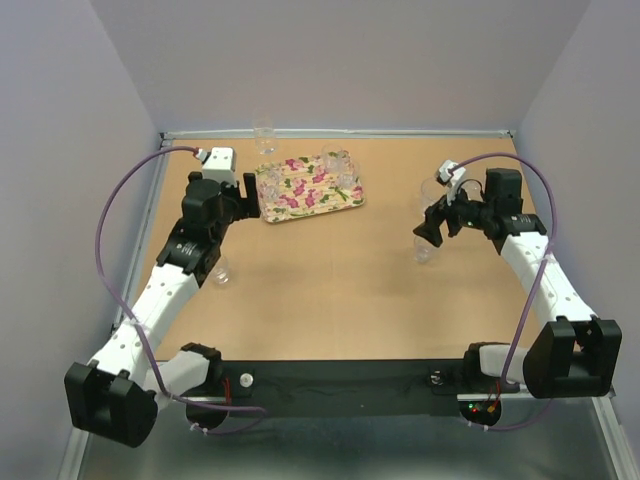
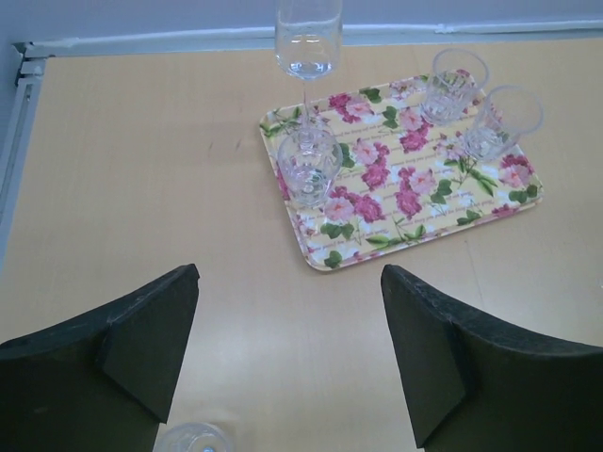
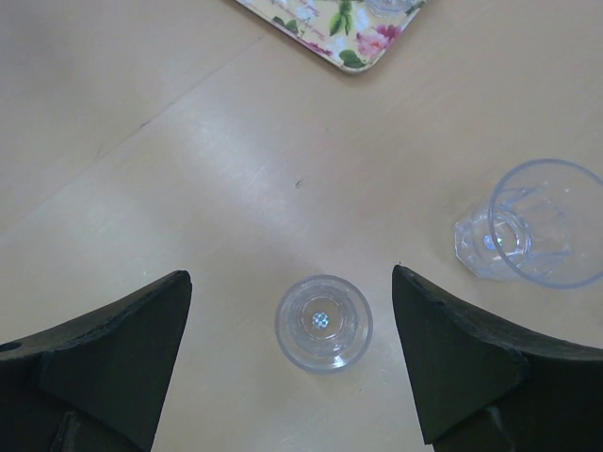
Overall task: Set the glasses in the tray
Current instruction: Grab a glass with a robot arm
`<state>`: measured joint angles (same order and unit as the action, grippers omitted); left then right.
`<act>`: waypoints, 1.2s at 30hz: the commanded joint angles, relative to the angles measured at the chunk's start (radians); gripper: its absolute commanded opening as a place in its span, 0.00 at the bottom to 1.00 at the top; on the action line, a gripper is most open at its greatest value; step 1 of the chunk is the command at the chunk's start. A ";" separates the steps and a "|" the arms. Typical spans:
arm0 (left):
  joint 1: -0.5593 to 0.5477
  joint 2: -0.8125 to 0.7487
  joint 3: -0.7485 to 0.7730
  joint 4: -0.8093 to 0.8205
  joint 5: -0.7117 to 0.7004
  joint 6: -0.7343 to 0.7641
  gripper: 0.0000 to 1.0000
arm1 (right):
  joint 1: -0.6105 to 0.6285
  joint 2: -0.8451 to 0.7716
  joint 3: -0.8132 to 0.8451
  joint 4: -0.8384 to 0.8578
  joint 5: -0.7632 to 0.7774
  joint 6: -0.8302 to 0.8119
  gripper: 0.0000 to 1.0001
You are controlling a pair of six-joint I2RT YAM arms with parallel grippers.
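The flowered tray (image 1: 306, 197) lies at the back left of the table, with three clear glasses standing on it: one (image 2: 309, 169) near its left end and two (image 2: 454, 85) (image 2: 499, 122) at its far right. My left gripper (image 2: 290, 278) is open and empty over bare table just short of the tray. Another glass (image 2: 308, 38) stands behind the tray, and one (image 2: 193, 440) sits below my left finger. My right gripper (image 3: 290, 276) hangs open over a small upright glass (image 3: 323, 323) that shows between its fingers, untouched. A larger glass (image 3: 537, 226) stands to its right.
The back wall edge (image 1: 340, 132) runs close behind the tray. The glass beside the left forearm (image 1: 221, 270) stands near that arm's wrist. A tray corner (image 3: 363, 42) shows at the top of the right wrist view. Purple cables loop over both arms.
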<state>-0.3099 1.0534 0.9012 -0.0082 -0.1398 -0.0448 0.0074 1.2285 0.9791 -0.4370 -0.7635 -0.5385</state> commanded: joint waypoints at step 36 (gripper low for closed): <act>-0.009 -0.320 -0.168 0.117 -0.021 0.017 0.97 | -0.138 0.500 0.493 -0.103 0.305 0.396 0.70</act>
<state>-0.3141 0.7380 0.7456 0.0563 -0.1524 -0.0277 -0.1242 1.6829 1.3834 -0.5529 -0.5171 -0.2028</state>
